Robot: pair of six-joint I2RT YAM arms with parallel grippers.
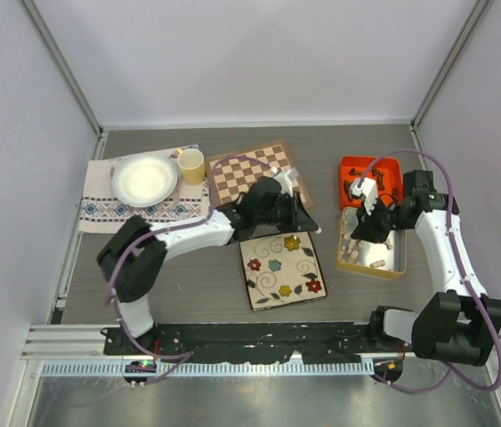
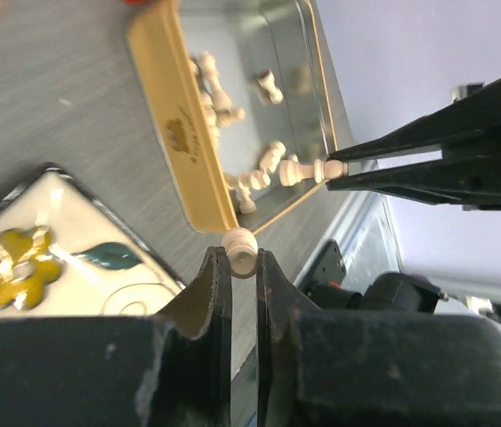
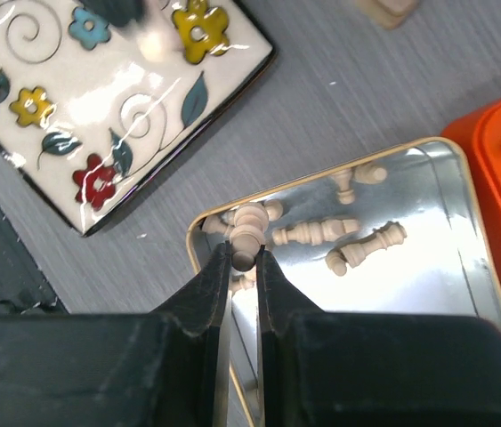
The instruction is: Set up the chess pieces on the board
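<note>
Gripping on both sides, jaws pinched in.
Clamping a cream piece (image 2: pixel 240 245) tight in left gripper (image 2: pixel 243 260) between plate (image 1: pixel 281 267) and board (image 1: pixel 241 173) on the table (image 1: pixel 197 276); gripping a second piece (image 3: pixel 249 222) in right gripper (image 3: pixel 244 258), nearly closed, above tin (image 3: pixel 428 294) of loose pieces (image 3: pixel 321 233); farther back, dark pieces (image 1: pixel 355 189) in orange tray (image 1: pixel 383 169).

Board (image 1: pixel 241 173) behind square plate (image 1: pixel 282 268), tin (image 1: pixel 366 265) holding chess pieces (image 3: pixel 317 233) to their right, tray (image 1: pixel 350 166) behind the tin.
</note>
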